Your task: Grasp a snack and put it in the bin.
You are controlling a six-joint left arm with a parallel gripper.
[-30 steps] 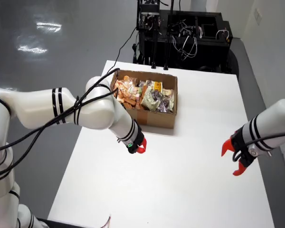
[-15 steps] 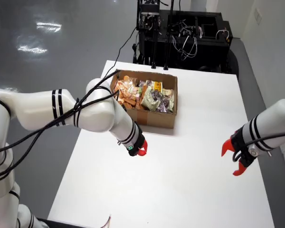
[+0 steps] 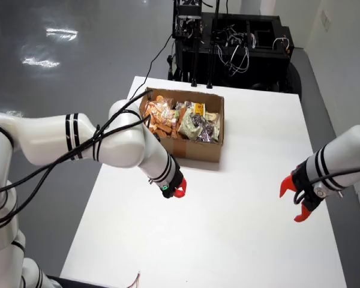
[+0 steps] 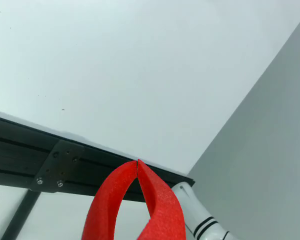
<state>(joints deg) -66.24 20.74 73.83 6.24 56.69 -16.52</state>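
Red tool (image 3: 179, 191); brown cardboard box (image 3: 195, 147); white table (image 3: 228, 228); orange snacks (image 3: 162, 120).

View from above: worktop (image 3: 228, 240) bare near the front; cardboard box (image 3: 198, 147) of snacks blocks the far side; second arm (image 3: 330, 165) stands at right edge.

Arms: two, both white; mine (image 3: 108, 141) on the left in the view from above, the other (image 3: 339, 159) on the right.
Claws: two, red; mine (image 3: 179, 192) and the other arm's (image 3: 295, 198).
Tables: one (image 3: 228, 228), white.
Boxes: one (image 3: 195, 147), cardboard.
Snacks: many packets (image 3: 183, 123) heaped in the box; I cannot count them.
Racks: one (image 3: 234, 42), black, behind the table.
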